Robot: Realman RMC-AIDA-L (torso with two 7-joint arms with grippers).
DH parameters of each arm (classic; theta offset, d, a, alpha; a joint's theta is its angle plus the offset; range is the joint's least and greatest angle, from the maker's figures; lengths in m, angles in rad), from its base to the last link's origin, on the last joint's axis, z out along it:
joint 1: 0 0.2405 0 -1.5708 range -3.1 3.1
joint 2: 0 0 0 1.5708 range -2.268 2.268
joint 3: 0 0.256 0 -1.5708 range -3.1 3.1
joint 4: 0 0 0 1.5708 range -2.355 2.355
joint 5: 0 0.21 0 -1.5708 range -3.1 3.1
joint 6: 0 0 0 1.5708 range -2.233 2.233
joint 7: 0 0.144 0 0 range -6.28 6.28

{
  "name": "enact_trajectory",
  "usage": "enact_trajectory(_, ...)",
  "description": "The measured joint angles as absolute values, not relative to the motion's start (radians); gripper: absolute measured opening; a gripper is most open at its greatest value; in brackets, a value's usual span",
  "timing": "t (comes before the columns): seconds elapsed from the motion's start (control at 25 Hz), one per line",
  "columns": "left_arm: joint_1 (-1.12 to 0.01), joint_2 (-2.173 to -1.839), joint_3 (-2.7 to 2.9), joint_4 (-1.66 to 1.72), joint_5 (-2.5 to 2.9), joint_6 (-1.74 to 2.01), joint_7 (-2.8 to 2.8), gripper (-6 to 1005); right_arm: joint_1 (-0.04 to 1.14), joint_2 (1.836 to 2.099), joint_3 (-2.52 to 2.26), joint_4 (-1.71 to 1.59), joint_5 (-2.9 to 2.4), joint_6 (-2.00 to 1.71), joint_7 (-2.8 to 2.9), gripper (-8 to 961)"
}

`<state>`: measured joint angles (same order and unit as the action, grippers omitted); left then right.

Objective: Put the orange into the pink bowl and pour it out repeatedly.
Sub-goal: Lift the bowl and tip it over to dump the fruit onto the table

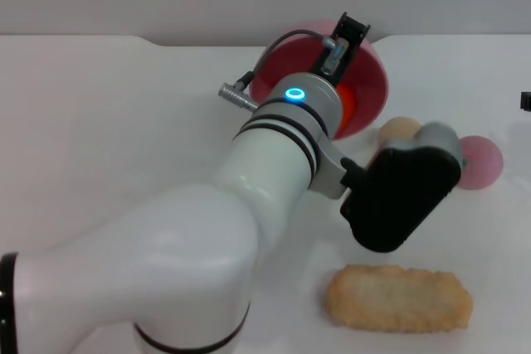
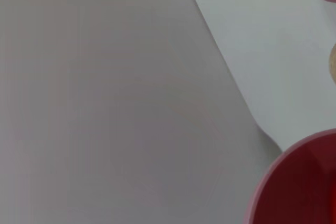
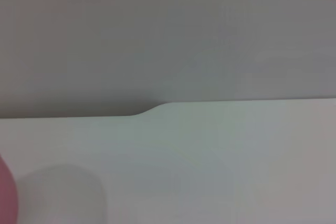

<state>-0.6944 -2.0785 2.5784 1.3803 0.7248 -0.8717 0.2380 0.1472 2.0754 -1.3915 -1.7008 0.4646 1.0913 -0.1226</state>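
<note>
The robot's left arm (image 1: 249,205) reaches from 7 o'clock of the head view toward 1 o'clock, its left gripper (image 1: 347,39) at the pink bowl (image 1: 369,89) near the table's (image 1: 99,122) far edge; the bowl is tipped, its dark red inside facing the camera; whether the fingers grip the rim or merely rest against it cannot be told, the wrist blocking the jaws; the orange (image 1: 346,105) shows as a bright sliver inside the bowl, just below the gripper and tight against the wrist's right side; a black camera housing (image 1: 402,196) juts from the arm at 4 o'clock of the bowl; a beige round lump (image 1: 400,128) lies just right of the bowl, partly behind that housing; a pink ball (image 1: 483,162) sits beyond it at 3 o'clock; a breaded cutlet (image 1: 398,298) lies at 5 o'clock of the view, well apart from the bowl; the left wrist view catches the bowl's rim (image 2: 294,182) by the table edge; the right gripper's tip just shows at the head view's right edge
</note>
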Motion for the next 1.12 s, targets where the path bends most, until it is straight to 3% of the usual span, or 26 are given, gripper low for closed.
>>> enact_trajectory(0.56, -0.615, -2.078, 2.681, 1.277, 1.101, -0.736, 0.245, 38, 0.158, 2.077, -1.402, -1.683, 0.465, 1.092, -0.120, 277)
enact_trajectory(1.12, -0.605, -2.079, 2.727, 1.195, 1.310, -0.713, 0.219, 38, 0.181, 2.076, -1.412, -1.661, 0.466, 1.092, -0.118, 283)
